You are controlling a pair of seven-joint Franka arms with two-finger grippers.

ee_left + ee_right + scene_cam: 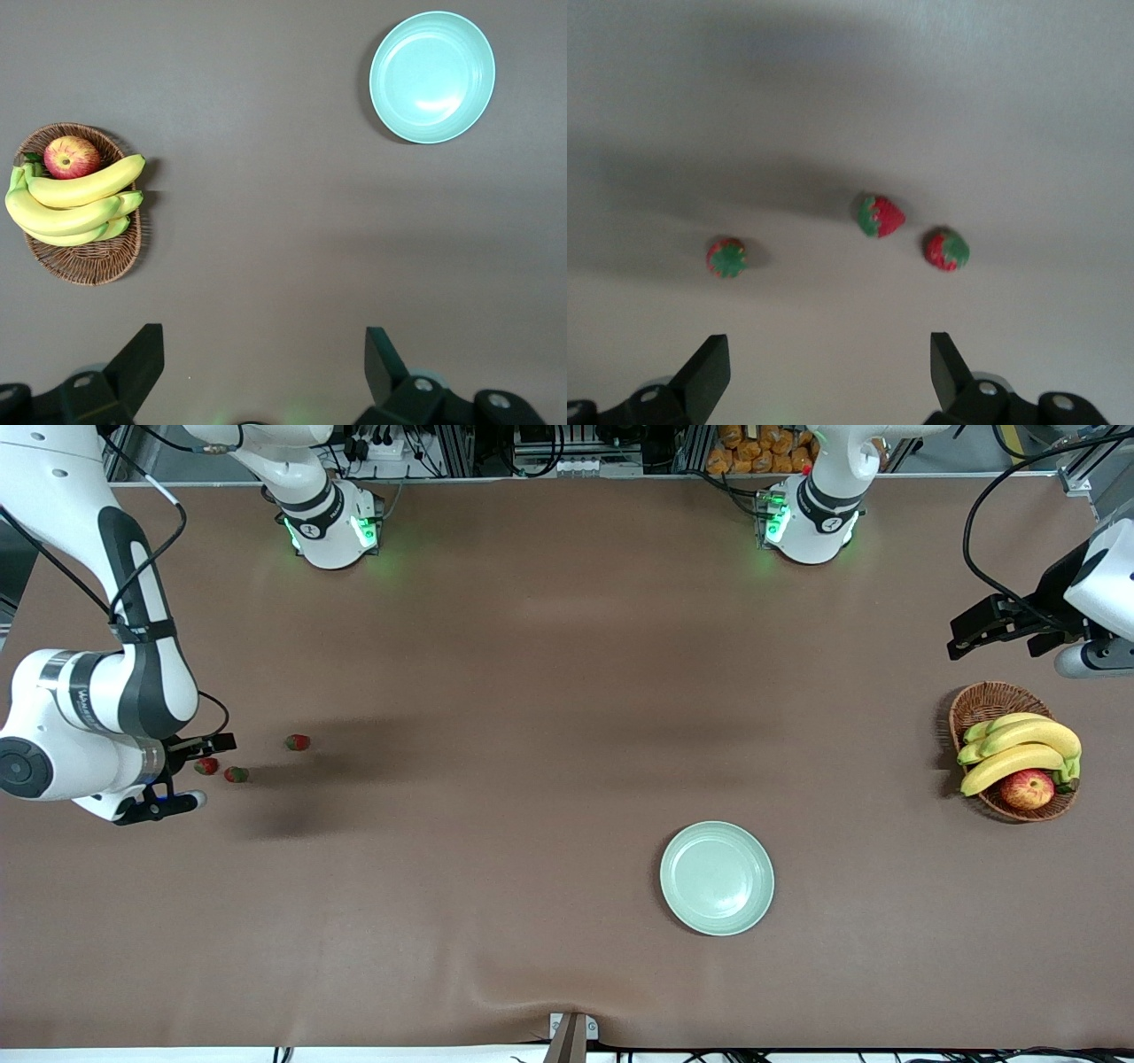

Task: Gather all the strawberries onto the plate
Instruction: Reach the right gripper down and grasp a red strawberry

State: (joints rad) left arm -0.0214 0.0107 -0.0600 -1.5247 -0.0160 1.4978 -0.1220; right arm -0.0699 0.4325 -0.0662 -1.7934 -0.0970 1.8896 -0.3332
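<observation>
The right gripper point(190, 772) hangs low over the table's brown cloth point(532, 691) at the right arm's end, with its jaws spread wide and nothing between them. In the right wrist view both dark fingertips point(709, 367) frame bare cloth, and the three strawberries point(878, 216) lie just ahead of them, untouched.

The berries sit close together on the cloth (red bodies, dark green caps). One strawberry point(206, 765) lies right by the gripper's fingers, a second point(236, 774) just beside it and a little nearer the front camera, and the third point(298, 741) a little farther from the camera and more toward the middle of the table. None of them touch each other.

The left gripper point(997, 631) hangs in the air at the left arm's end of the table, above the cloth and near the wicker basket point(983, 707). Its jaws also stand fully apart and hold nothing; the left wrist view shows its two fingertips point(142, 359) with only cloth between them.

The pale mint-green plate point(717, 878) rests on the cloth, nearer the front camera than the basket and well apart from the strawberries. The basket holds a bunch of bananas point(1019, 748) and a red-yellow apple point(1028, 788).
</observation>
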